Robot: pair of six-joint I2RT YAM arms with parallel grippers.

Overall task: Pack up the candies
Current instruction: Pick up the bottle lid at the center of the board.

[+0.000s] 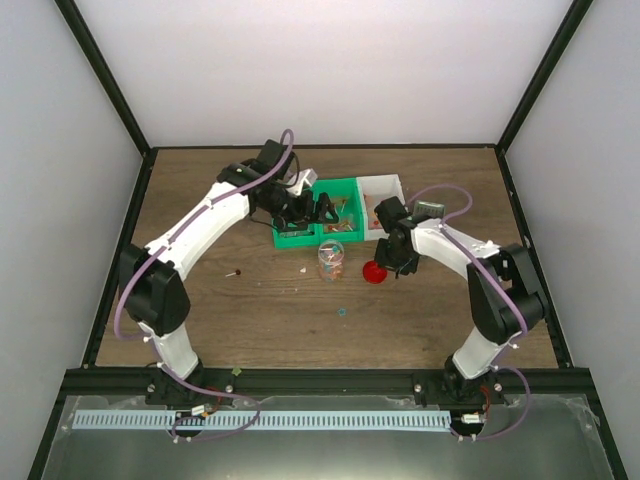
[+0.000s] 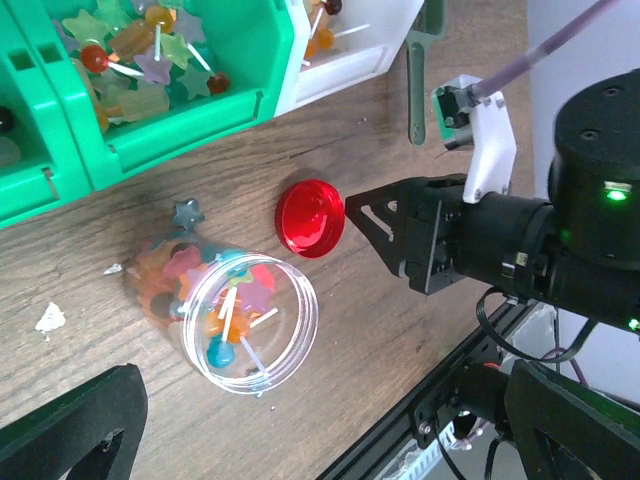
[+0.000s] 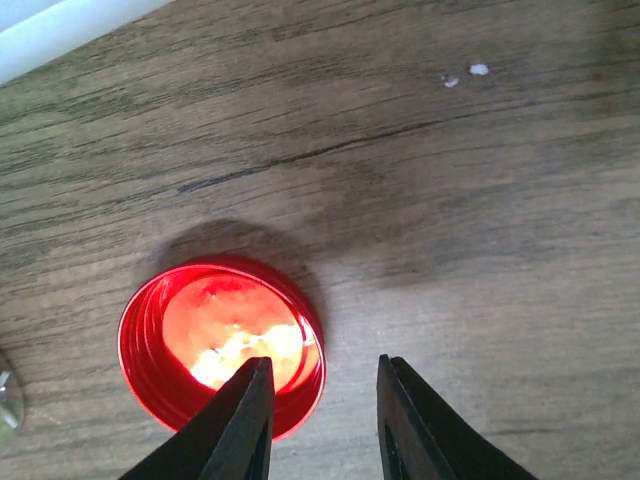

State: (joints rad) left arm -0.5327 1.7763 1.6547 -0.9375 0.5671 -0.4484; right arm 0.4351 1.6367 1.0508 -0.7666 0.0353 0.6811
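Beneath my right jaws lies the red lid (image 3: pixel 200 340), one edge of its rim in the gap between them; they are part spread, pinching nothing. Just left stands the open jar (image 2: pixel 308 320) of candies (image 2: pixel 225 310), with more in the green bin (image 2: pixel 190 115). My left jaws hang spread wide. I judge the right arm nearer for capping.

Diffuse, even overhead light; white walls (image 1: pixel 320 70) bright, wooden table (image 1: pixel 250 310) mid-toned, shadows faint. Overhead view somewhat soft. Right wrist view: red lid (image 3: pixel 220 345) glows, its interior highlight blown out, a soft shadow along its upper edge. Left wrist view: candies (image 2: pixel 130 40) crisp and saturated; clear jar (image 2: pixel 245 325) rim glints; lower corners blurred.
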